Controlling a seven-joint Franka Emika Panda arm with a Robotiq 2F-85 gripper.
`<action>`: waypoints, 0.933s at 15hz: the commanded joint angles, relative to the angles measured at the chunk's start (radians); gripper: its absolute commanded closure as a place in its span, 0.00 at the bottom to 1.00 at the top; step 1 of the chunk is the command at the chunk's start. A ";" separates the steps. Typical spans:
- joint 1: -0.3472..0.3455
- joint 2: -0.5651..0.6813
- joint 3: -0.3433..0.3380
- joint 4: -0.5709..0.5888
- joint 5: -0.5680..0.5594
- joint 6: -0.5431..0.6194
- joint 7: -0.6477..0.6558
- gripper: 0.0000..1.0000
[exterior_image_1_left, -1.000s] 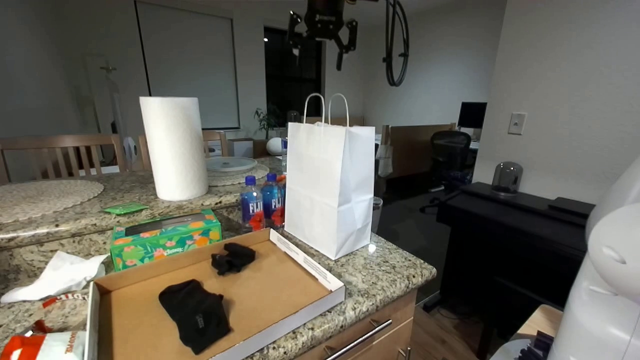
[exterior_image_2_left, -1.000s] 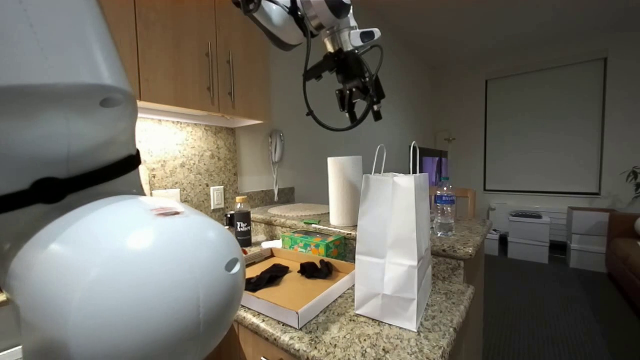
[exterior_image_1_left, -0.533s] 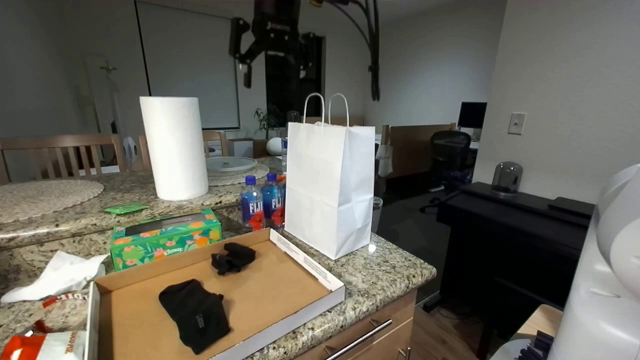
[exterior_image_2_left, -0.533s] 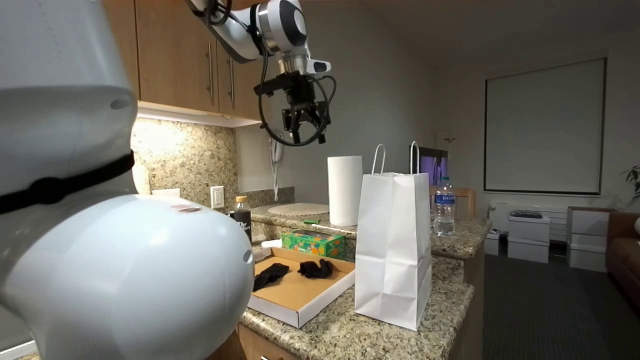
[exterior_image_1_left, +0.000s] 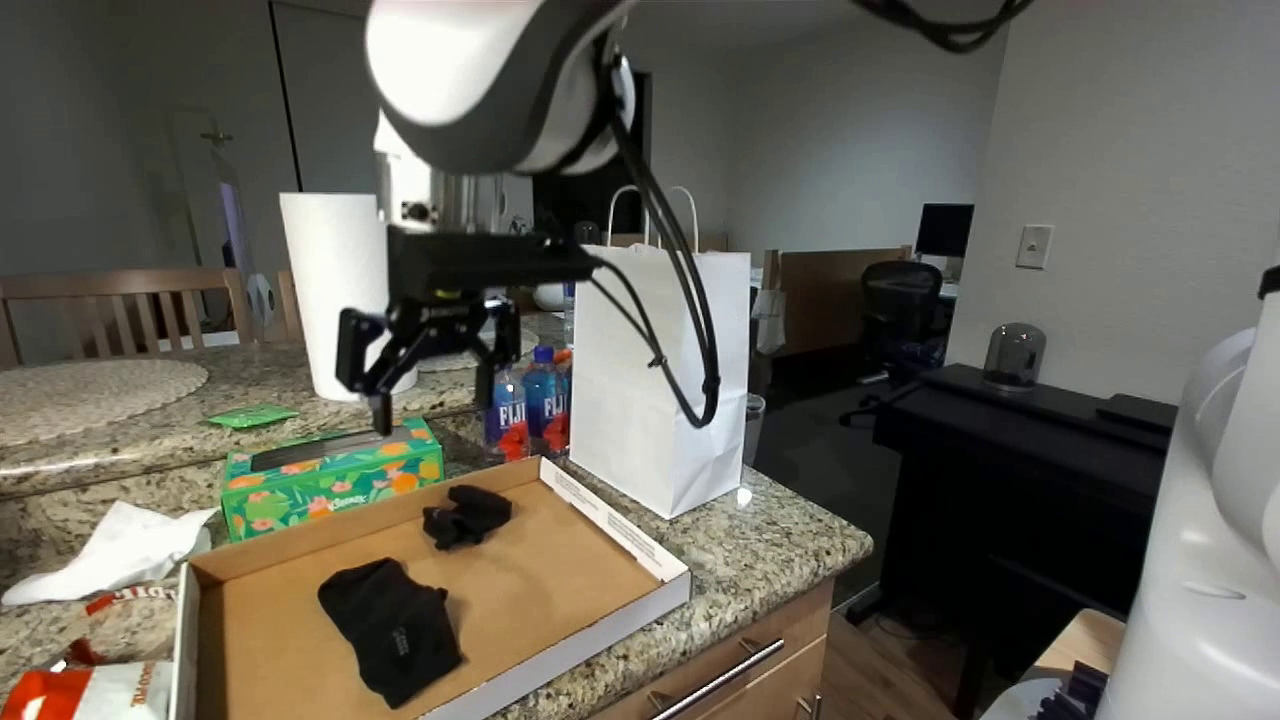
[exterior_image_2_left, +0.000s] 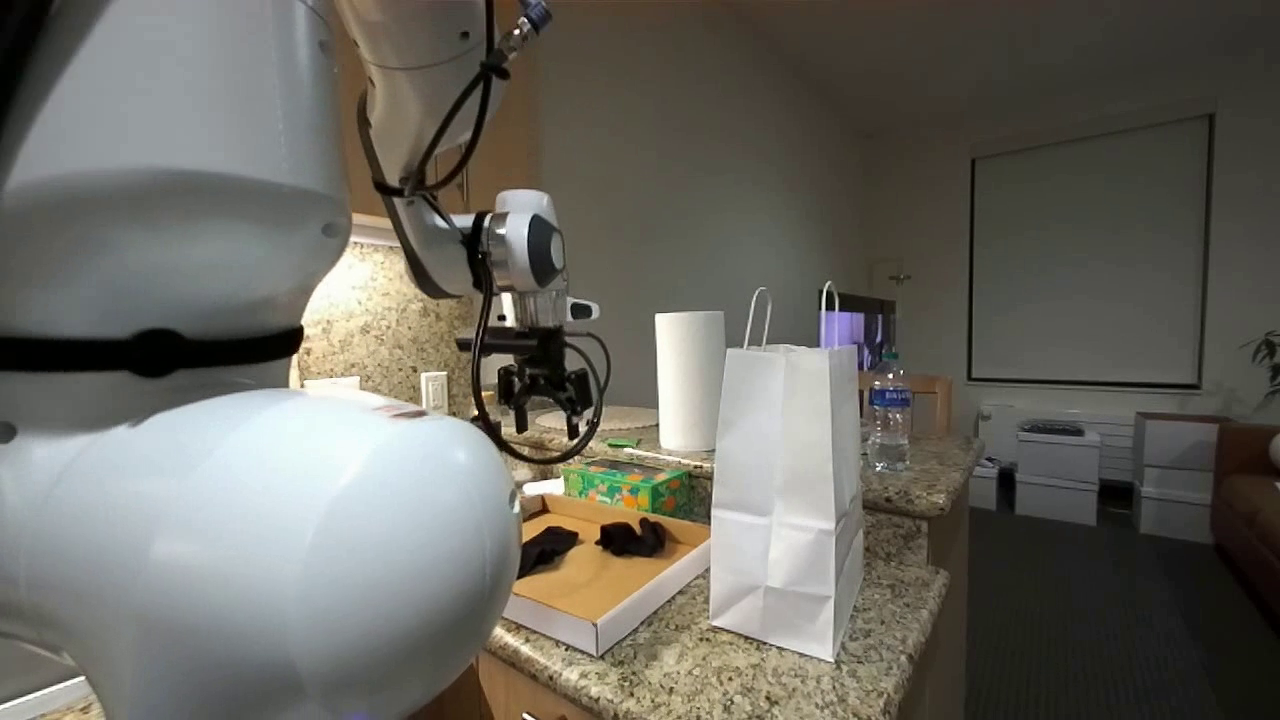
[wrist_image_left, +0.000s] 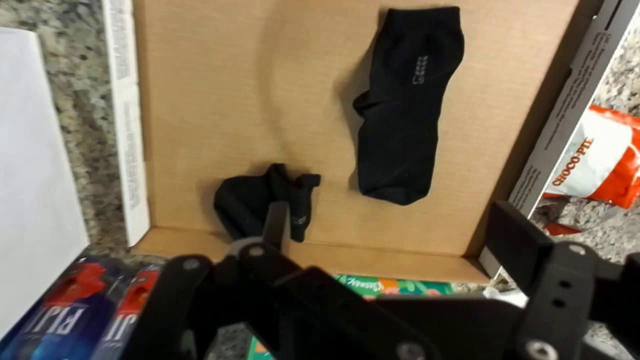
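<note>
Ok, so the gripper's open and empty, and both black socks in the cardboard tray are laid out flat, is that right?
Not quite. The wrist view shows one black sock laid out flat, but the other sock, nearer the paper bag, bunched up. The gripper is indeed open and empty, and both socks lie in the cardboard tray.
</note>
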 joint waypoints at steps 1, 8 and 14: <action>0.031 0.161 -0.005 0.009 -0.013 0.210 0.023 0.00; 0.128 0.418 -0.085 0.112 -0.029 0.256 0.014 0.00; 0.212 0.520 -0.171 0.156 -0.059 0.234 0.025 0.29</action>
